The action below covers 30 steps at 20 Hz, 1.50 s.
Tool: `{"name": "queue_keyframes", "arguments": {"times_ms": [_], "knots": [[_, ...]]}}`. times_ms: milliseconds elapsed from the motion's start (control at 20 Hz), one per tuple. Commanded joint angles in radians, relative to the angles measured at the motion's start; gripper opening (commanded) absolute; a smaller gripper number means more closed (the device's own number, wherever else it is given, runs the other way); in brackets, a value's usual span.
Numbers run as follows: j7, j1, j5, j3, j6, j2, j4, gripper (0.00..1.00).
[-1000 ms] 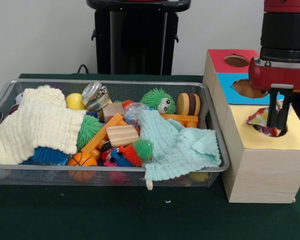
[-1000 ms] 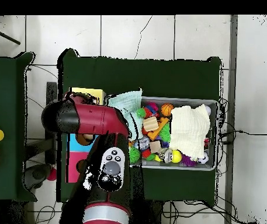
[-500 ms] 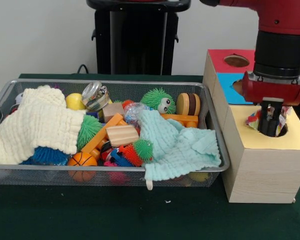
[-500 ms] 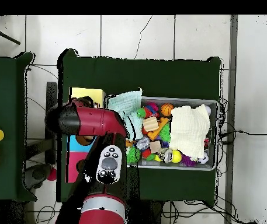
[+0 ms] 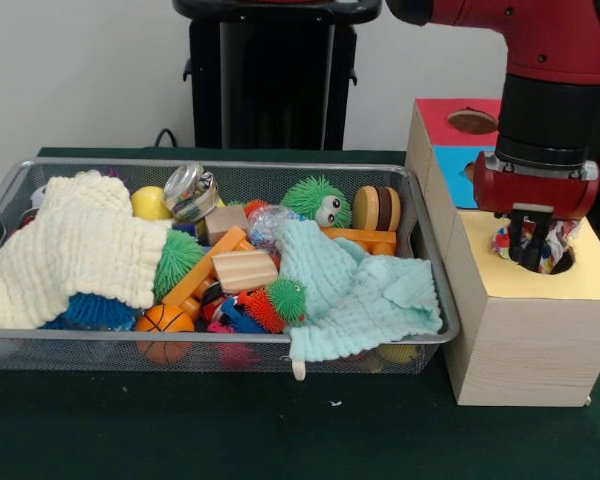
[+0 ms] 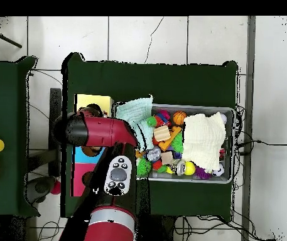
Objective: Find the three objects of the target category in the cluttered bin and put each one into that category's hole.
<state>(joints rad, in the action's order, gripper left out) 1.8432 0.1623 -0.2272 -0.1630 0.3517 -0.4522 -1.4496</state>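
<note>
Front camera low, close, facing bin (image 5: 220, 180) and box (image 5: 525, 310); overhead looks straight down from high (both share these).

Even, bright indoor light, soft shadows, no glare

Wire-mesh metal bin (image 5: 40, 345), knitted cream cloth (image 5: 75, 245), smooth wooden block (image 5: 244, 270).

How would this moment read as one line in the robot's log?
phase: pushing item into hole | gripper: over yellow hole | item: patterned cloth at hole | bin: cluttered
</note>
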Motion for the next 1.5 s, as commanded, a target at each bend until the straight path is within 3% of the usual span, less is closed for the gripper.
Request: {"name": "queue_keyframes", "arguments": {"times_ms": [50,450,700,800,1050,1500], "knots": [[0.103,-0.015,0.054,0.025,0.005,0.043,-0.023,0.0],[0.109,-0.016,0.058,0.028,-0.034,0.047,-0.038,0.0],[0.117,-0.015,0.05,0.034,-0.037,0.007,-0.057,0.0],[0.125,-0.004,0.051,0.017,-0.036,-0.001,-0.05,0.0],[0.146,0.028,0.067,-0.036,-0.151,0.009,-0.02,0.0],[0.121,0.038,0.051,-0.058,-0.143,-0.011,0.017,0.0]]}}
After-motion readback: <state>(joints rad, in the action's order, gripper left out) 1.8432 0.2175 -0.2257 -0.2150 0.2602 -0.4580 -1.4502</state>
